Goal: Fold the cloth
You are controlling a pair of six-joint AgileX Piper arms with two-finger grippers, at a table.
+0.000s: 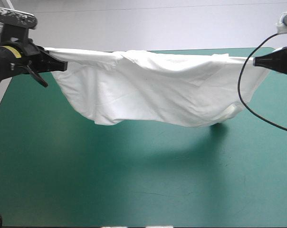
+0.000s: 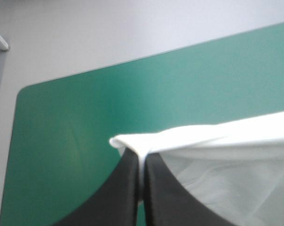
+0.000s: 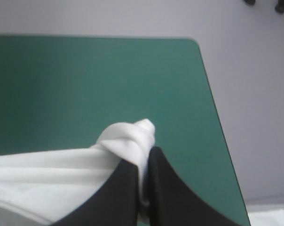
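Left gripper (image 2: 142,157) and right gripper (image 3: 147,160) each clamped tight on a corner of the white T-shirt (image 1: 153,90), stretched midair above teal-green tabletop (image 1: 134,190). Risk: small pinch slips under tension, one side drops and crumples.

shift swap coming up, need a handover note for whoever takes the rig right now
Left end effector: shut on one top corner of the T-shirt.
Right end effector: shut on the opposite top corner.
T-shirt: lifted, stretched between both over the table, top edge taut, lower edge sagging.
Done: picked up and spread in the air.
Left: lay it flat and fold it; no fold shows yet.
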